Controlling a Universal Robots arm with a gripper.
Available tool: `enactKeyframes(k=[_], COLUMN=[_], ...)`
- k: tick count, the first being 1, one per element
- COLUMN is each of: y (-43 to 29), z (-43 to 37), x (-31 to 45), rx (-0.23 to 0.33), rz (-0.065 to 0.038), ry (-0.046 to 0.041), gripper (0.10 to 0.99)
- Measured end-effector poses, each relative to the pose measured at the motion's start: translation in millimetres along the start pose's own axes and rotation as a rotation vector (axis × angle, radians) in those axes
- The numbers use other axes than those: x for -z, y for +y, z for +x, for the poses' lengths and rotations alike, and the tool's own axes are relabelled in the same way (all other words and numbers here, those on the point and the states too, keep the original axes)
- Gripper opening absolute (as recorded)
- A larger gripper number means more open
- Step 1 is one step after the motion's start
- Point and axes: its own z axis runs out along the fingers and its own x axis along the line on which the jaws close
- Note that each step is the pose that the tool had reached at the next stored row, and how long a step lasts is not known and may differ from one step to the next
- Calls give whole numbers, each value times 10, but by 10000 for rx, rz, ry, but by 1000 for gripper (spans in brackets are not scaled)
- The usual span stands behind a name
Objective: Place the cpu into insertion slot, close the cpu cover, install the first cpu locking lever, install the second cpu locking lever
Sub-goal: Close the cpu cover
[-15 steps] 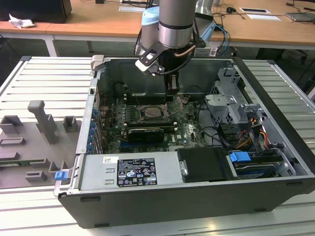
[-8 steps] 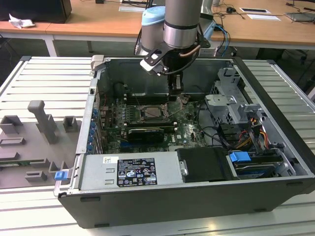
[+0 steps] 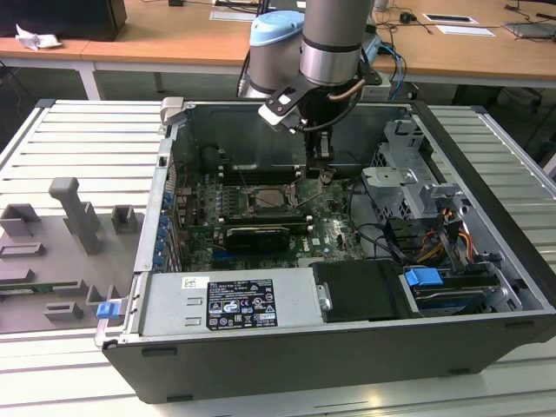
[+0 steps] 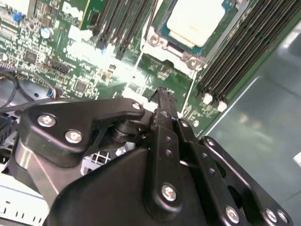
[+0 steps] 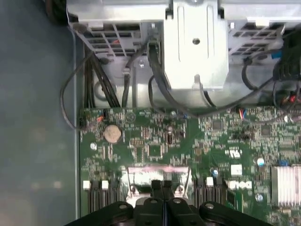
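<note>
Cpu lying pale and flat in the slot, jaws pressing together and hanging just beside it over the green board, grey drive cage standing beyond in the case, wooden tabletop stretching farthest back.

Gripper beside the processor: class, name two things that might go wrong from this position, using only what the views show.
1. The gripper, fingers shut, appears close above the motherboard just beside the cpu; a slightly off descent could scrape small board components.
2. The memory slots flank the cpu closely, so a sideways move might knock their white latches.
</note>
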Motion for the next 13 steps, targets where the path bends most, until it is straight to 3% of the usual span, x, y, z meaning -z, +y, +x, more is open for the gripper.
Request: enactKeyframes(k=[3, 8, 13], y=[49, 205, 309], z=[1, 4, 8], x=[-1, -9, -32], rx=[0, 2, 21], rz=[4, 3, 4], ry=[-1, 1, 0], gripper=[106, 106, 106])
